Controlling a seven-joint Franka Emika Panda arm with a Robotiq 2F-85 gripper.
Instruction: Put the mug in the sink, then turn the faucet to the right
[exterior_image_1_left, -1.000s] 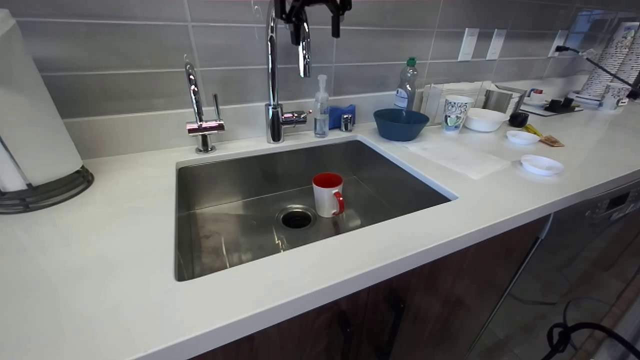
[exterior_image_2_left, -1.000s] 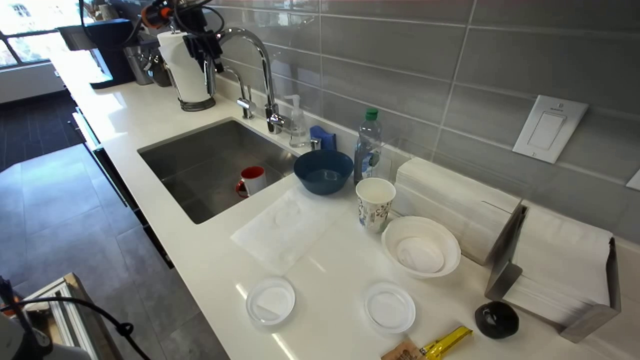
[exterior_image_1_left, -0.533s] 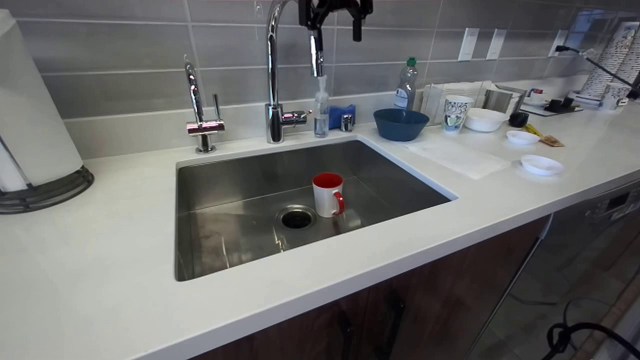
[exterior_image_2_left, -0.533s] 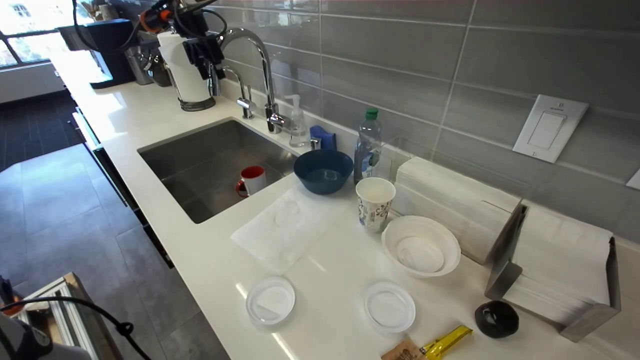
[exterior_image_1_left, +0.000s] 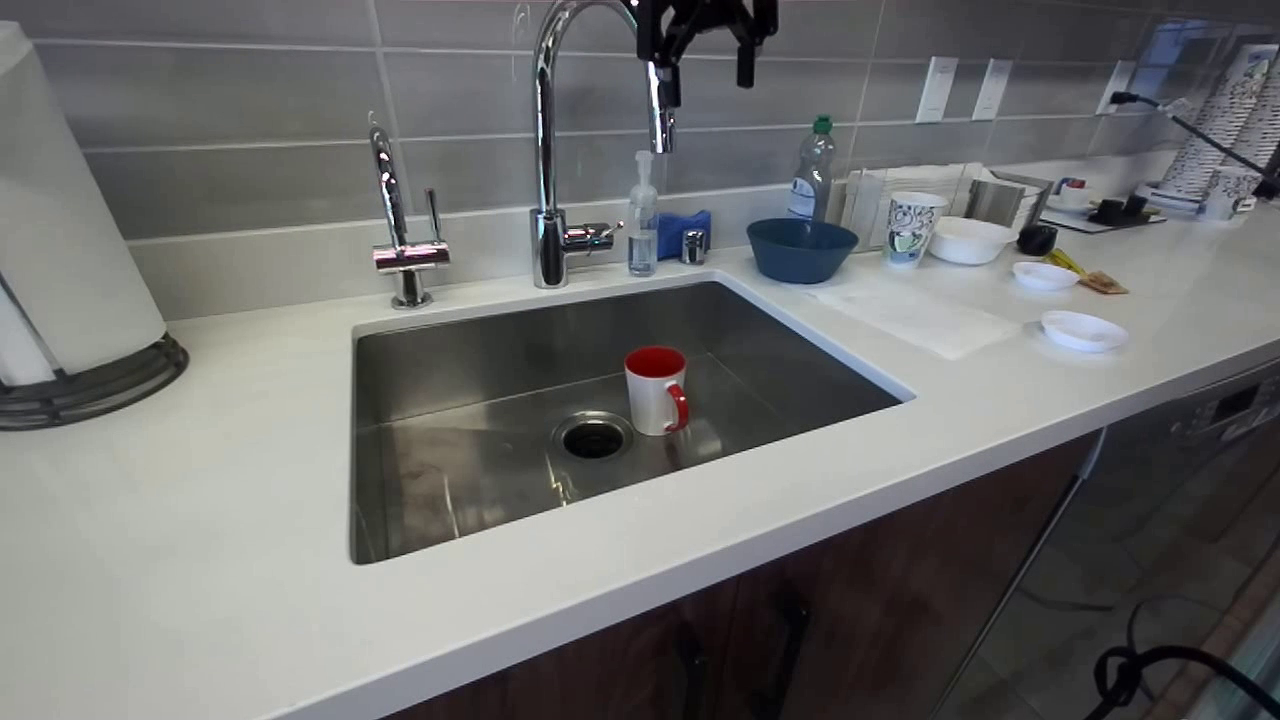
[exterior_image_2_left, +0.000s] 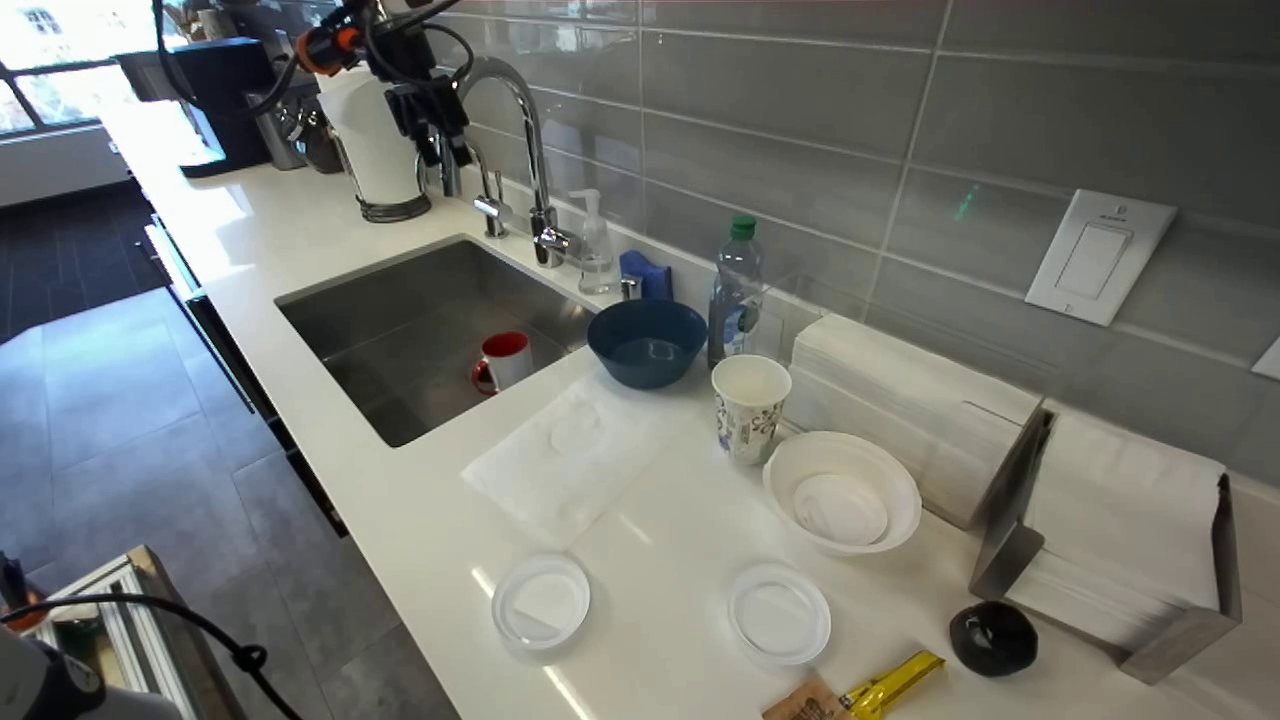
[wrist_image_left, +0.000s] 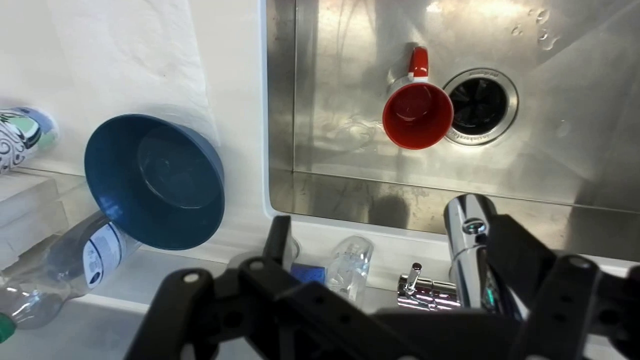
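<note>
One red-and-white mug (exterior_image_1_left: 654, 395) stands upright in the sink (exterior_image_1_left: 480, 375), just beside the drain (exterior_image_1_left: 593, 437). The gripper (exterior_image_1_left: 709, 84) has jaws spread wide, one at the faucet spout (wrist_image_left: 467, 240); contact cannot be confirmed. An off-centre push could slip that jaw off.

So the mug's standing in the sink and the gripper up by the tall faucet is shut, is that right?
The gripper is open, not shut: the wrist view shows its fingers spread apart. The mug does stand in the sink, and the gripper is by the tall faucet.
</note>
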